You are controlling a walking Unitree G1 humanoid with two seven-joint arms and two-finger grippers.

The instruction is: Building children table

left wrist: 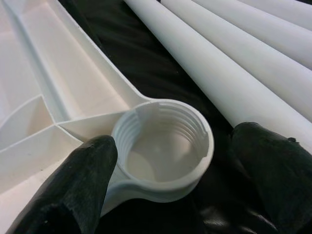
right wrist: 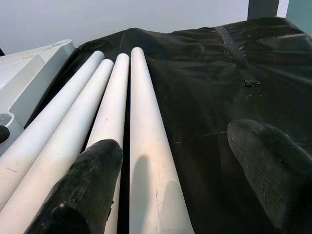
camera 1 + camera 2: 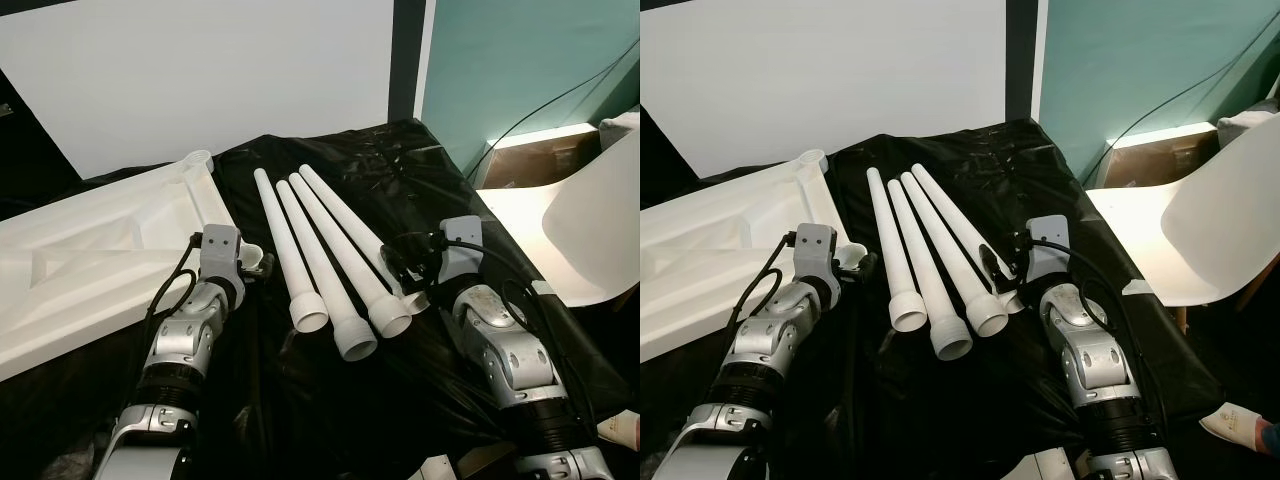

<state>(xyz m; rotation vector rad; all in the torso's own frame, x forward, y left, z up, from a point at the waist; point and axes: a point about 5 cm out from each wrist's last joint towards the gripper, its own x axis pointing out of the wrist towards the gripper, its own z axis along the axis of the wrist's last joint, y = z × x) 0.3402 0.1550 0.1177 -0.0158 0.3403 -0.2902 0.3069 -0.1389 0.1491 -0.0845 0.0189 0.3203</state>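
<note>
Right wrist view: the right tool (image 2: 170, 180) gapes wide around the outermost leg (image 2: 151, 161), gripping nothing. The left tool (image 1: 170, 180), equally open, straddles the tabletop's socket (image 1: 163, 146). Likely next: close on that leg.

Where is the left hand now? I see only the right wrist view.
Observer: The left hand is open around the threaded socket at a corner of the white tabletop.
Operator: Is the socket empty?
Observer: Yes, nothing is screwed into it.
Operator: Which ends of the legs are near me?
Observer: The wide open ends; the four legs lie side by side on the black sheet.
</note>
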